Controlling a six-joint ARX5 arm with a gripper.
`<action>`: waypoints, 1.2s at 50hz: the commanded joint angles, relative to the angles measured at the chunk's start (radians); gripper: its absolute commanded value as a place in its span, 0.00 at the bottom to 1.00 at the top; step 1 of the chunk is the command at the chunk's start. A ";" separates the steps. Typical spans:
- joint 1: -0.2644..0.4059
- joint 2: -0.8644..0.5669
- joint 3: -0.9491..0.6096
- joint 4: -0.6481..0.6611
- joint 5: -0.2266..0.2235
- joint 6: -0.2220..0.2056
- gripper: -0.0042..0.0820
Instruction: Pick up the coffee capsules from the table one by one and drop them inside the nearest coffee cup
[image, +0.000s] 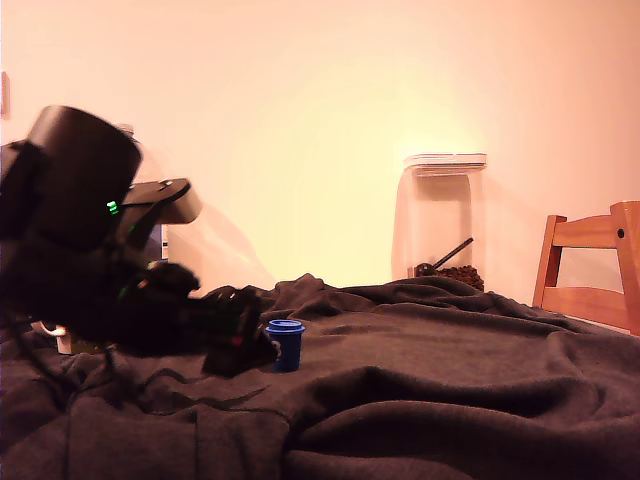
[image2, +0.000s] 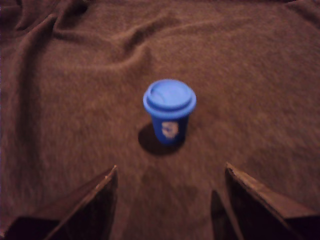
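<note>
Toy cup blue, tapered, upright, pale-marked.

A small dark-blue plastic toy cup with a wider lid stands upright on the rumpled dark grey-brown fabric surface (image: 440, 380). The black tool (image: 243, 343) sits low just beside it, on the exterior view's left. Behind stand a tall clear jar with a white lid (image: 444, 222) and a wooden chair (image: 592, 265).
</note>
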 joint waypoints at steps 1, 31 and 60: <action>-0.004 -0.006 0.013 -0.013 0.001 -0.004 0.75; -0.003 0.085 0.167 -0.109 0.013 -0.002 0.75; 0.008 0.125 0.218 -0.183 0.031 -0.002 0.57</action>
